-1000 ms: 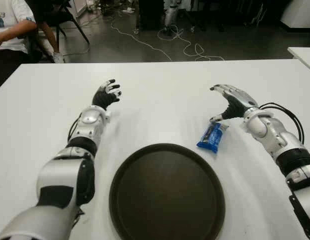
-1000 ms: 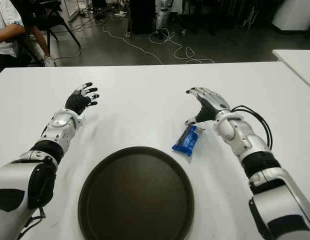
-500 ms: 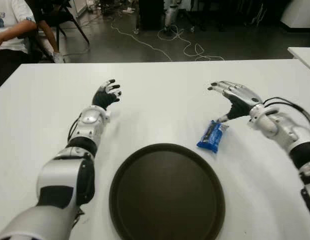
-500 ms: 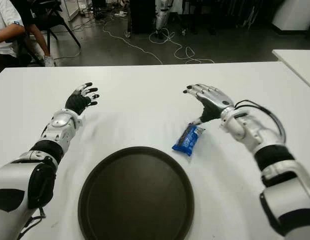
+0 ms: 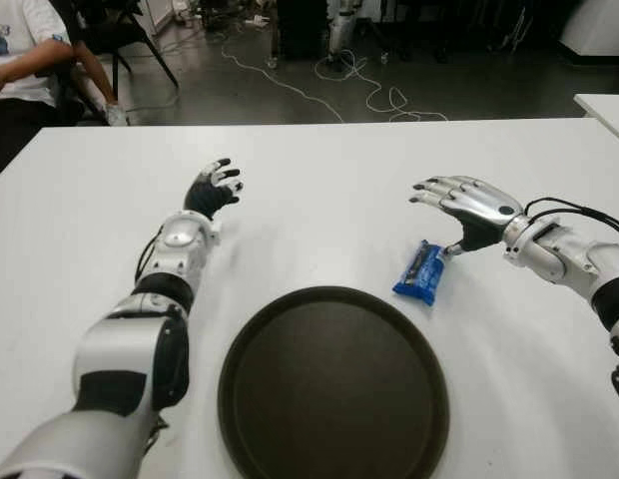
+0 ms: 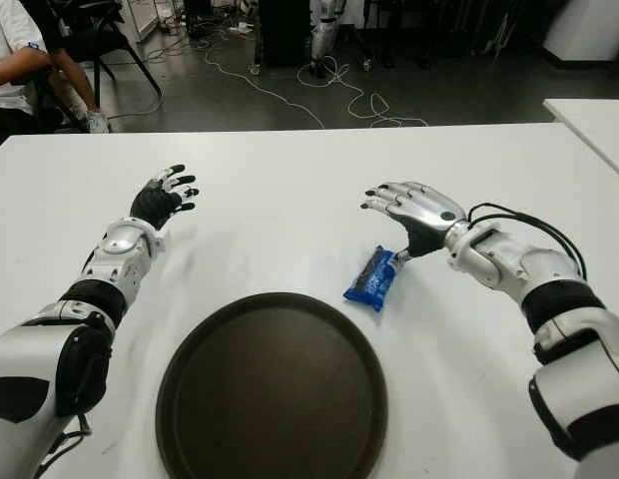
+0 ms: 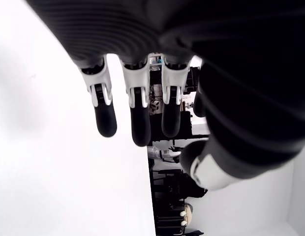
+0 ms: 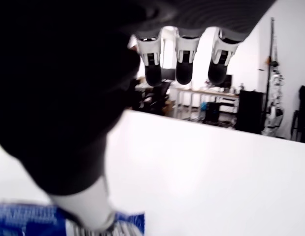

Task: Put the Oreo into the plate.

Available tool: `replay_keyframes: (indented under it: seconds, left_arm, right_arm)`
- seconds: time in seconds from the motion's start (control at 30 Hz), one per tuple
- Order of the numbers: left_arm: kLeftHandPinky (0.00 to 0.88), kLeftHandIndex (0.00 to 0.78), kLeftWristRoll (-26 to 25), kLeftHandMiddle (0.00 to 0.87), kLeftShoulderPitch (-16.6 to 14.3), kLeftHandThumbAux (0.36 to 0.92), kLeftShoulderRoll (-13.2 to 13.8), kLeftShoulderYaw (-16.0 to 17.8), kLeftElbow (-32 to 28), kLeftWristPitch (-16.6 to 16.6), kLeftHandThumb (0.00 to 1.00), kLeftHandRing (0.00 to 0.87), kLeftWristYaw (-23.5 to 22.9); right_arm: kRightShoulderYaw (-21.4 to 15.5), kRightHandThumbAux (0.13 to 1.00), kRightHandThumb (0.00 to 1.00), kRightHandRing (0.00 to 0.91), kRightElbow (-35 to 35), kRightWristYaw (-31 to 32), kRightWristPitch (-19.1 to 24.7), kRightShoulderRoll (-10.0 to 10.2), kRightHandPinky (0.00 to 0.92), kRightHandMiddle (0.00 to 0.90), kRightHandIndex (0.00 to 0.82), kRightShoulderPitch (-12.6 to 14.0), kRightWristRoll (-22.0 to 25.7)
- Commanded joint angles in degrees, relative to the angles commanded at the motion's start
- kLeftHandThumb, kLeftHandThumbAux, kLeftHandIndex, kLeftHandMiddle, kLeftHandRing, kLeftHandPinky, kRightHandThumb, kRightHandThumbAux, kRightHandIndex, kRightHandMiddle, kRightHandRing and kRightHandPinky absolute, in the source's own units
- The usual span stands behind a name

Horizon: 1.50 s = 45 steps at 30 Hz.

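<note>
Counting one Oreo pack, one plate, two robot hands.

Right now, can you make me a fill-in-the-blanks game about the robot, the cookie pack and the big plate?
1. The blue Oreo pack lies on the white ____.
2. The round dark plate holds ____.
3. The hand nearest the Oreo pack is the robot's ____ hand.
4. The left hand shows far from the pack, with its fingers ____.

Missing words: table; nothing; right; open
</note>
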Motion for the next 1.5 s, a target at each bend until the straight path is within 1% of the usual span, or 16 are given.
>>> replay_keyframes:
  seconds: [0.2,0.4,0.5,0.63,0.73,1.0,1.17,1.27,1.37,1.5]
  left_arm:
    - [0.223,0.111,0.05,0.188,-0.03,0.763,0.09,-0.1,0.03,0.12,0.0,0.197,0.04]
    - [0.223,0.114,0.06,0.195,-0.07,0.757,0.17,-0.18,0.07,0.29,0.004,0.2,0.08]
    - [0.228,0.116,0.04,0.198,-0.08,0.756,0.19,-0.19,0.06,0.29,0.002,0.204,0.06]
    - [0.223,0.114,0.16,0.192,-0.03,0.757,0.24,-0.32,0.07,0.24,0.0,0.201,0.15]
    - [0.21,0.109,0.22,0.184,0.02,0.751,0.27,-0.44,0.07,0.14,0.0,0.194,0.11]
    - [0.203,0.11,0.11,0.183,0.05,0.748,0.27,-0.61,0.02,0.02,0.0,0.19,0.01]
    - [0.211,0.111,0.12,0.187,0.04,0.742,0.27,-0.7,0.03,0.04,0.0,0.194,0.02]
    - [0.214,0.113,0.13,0.188,0.03,0.737,0.29,-0.72,0.05,0.11,0.0,0.196,0.01]
    - [0.208,0.113,0.09,0.185,0.04,0.738,0.26,-0.7,0.07,0.17,0.0,0.191,0.0]
    - [0.199,0.113,0.03,0.182,0.03,0.742,0.26,-0.65,0.1,0.18,0.0,0.187,-0.09]
  right_arm:
    - [1.52,0.887,0.125,0.0,1.61,-1.51,-0.69,0.26,0.0,0.01,0.039,-0.86,-0.91]
    - [2.82,0.88,0.072,0.0,2.82,-2.66,-1.69,0.45,0.0,0.015,0.051,-1.49,-1.41]
    - [3.69,0.871,0.095,0.0,3.13,-2.93,-2.52,0.31,0.0,0.022,0.059,-1.86,-1.7]
    - [5.57,0.865,0.129,0.0,3.58,-4.02,-3.18,0.21,0.0,0.028,0.065,-2.5,-3.23]
    - [6.93,0.86,0.114,0.0,3.6,-4.67,-3.35,0.16,0.0,0.032,0.066,-2.84,-4.55]
    - [8.58,0.843,0.096,0.0,3.62,-5.24,-3.68,0.24,0.0,0.042,0.072,-3.22,-5.92]
    - [10.13,0.843,0.135,0.0,3.7,-6.29,-3.61,0.24,0.0,0.042,0.076,-3.55,-7.37]
    - [11.03,0.834,0.196,0.0,3.55,-7.18,-3.35,0.12,0.0,0.041,0.073,-3.73,-8.37]
    - [11.18,0.831,0.233,0.0,3.72,-7.16,-3.12,0.18,0.0,0.038,0.069,-3.82,-8.48]
    - [11.05,0.83,0.249,0.0,3.26,-6.36,-2.33,0.46,0.0,0.035,0.067,-3.78,-8.12]
